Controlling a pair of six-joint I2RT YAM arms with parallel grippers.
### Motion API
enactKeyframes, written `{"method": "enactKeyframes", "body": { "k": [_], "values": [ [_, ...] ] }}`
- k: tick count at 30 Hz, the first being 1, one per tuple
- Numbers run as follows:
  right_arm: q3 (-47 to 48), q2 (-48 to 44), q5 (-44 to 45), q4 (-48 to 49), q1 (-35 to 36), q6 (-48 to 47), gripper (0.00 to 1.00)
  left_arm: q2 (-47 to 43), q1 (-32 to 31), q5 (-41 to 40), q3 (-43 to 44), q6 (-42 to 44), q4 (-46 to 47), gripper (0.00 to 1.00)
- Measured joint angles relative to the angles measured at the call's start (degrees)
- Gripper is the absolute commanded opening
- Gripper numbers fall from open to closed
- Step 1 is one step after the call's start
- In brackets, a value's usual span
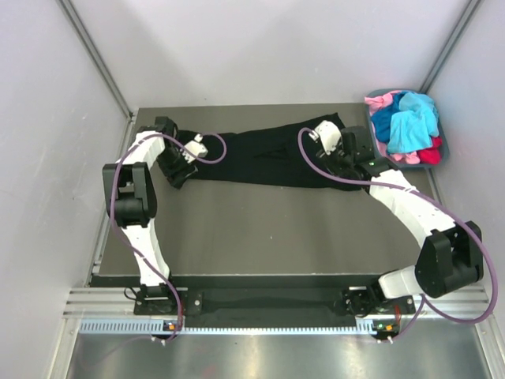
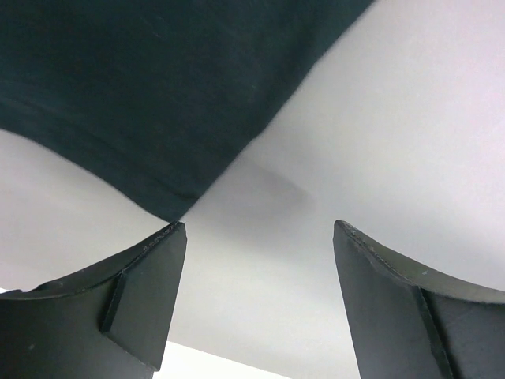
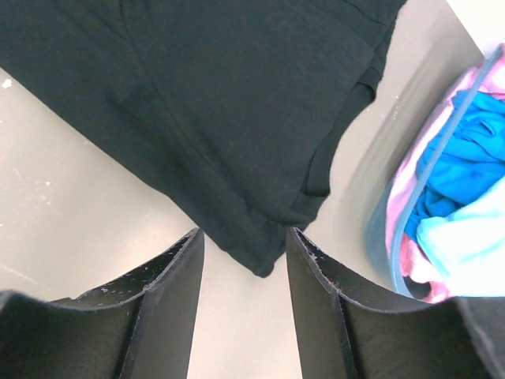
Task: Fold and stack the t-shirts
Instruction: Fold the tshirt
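Note:
A large black t-shirt (image 1: 260, 154) lies in a long folded band across the far part of the table. My left gripper (image 1: 180, 172) hovers at its left end, open wide with nothing between the fingers (image 2: 150, 276); in the left wrist view a corner of the black t-shirt (image 2: 142, 95) ends just above the left fingertip. My right gripper (image 1: 330, 158) is at the shirt's right end, open. A folded corner of the black t-shirt (image 3: 237, 118) reaches down between its fingertips (image 3: 177, 292) without being pinched. Turquoise, blue, pink and red t-shirts (image 1: 406, 126) are heaped in the basket.
The grey-blue plastic basket (image 1: 443, 146) stands at the table's far right corner, and its rim (image 3: 379, 237) shows close to the right gripper. Grey walls close in the table on the left, back and right. The dark table top (image 1: 268, 229) stretches toward the arm bases.

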Motion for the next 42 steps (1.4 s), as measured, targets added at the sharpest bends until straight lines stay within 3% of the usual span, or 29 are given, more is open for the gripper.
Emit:
{"method": "enactKeyframes", "body": {
  "k": [16,21,30,35,42],
  "values": [
    [0.0,0.04,-2.95,0.02,-0.7,0.61,0.46,4.94,-1.11,-3.78,0.85,2.38,0.9,0.77],
    [0.0,0.66,-3.21,0.02,-0.92,0.61,0.46,5.62,-1.46,-4.55,1.99,2.01,0.98,0.65],
    [0.0,2.27,-3.43,0.07,-0.96,0.59,0.46,6.67,-1.95,-6.91,3.3,1.77,0.96,0.61],
    [0.0,3.28,-4.2,-0.04,-0.96,0.59,0.45,8.74,-2.01,-8.61,6.54,1.14,0.17,0.48],
    [0.0,3.34,-4.74,-0.04,-0.96,0.59,0.45,9.27,-1.99,-9.97,7.39,1.11,1.22,0.61]
  ]
}}
